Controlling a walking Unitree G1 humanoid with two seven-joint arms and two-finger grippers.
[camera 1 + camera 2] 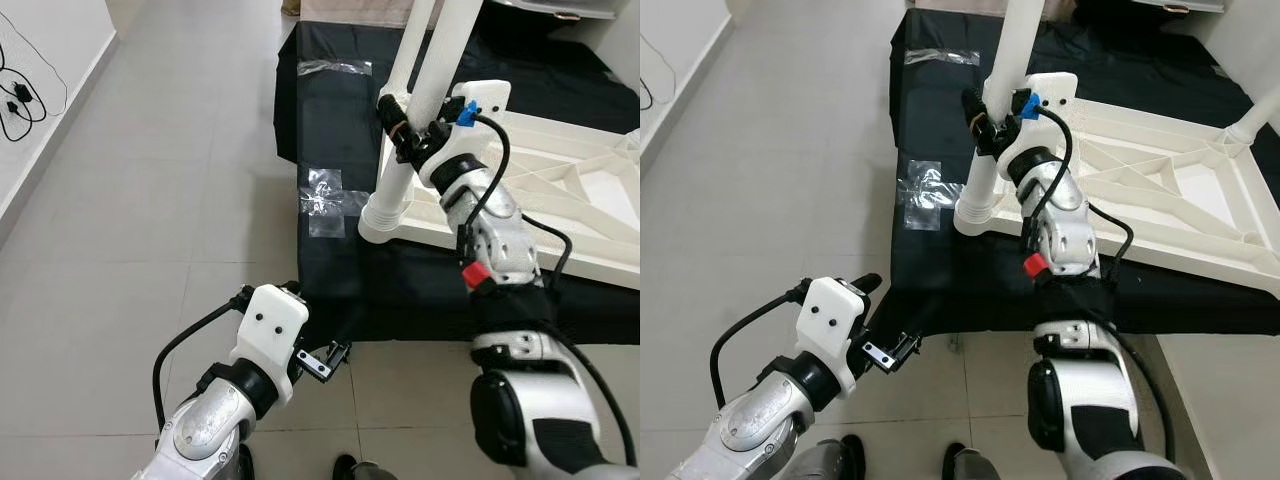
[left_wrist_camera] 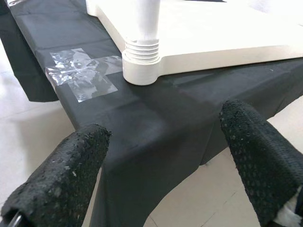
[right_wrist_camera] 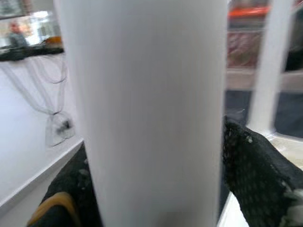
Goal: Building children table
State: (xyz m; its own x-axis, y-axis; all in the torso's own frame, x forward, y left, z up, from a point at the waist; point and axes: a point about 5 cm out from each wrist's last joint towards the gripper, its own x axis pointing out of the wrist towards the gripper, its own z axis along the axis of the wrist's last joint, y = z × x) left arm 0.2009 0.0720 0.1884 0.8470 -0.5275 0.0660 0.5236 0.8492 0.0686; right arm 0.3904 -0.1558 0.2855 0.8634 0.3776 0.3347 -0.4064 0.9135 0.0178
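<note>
A pale tiled floor [image 1: 150, 200] runs up to a white wall [image 1: 40, 60] on the left, where black cables [image 1: 20, 95] hang. A black cloth [image 1: 330, 130] lies spread over a raised table top, patched with clear tape [image 1: 325, 200]. On the cloth rests the white children's table, upside down, its ribbed underside [image 1: 1160, 170] facing up. At the near corner a white leg [image 1: 400, 130] stands upright in its ringed socket [image 2: 140, 66]. The right gripper [image 1: 405, 125] is clamped around this leg partway up, a black finger [image 3: 251, 175] on each side. The left gripper [image 2: 161, 170] hovers low near the cloth's front edge, fingers apart and holding nothing. A second leg [image 1: 1255, 115] seems to stand at the far corner, though it is cut off.
</note>
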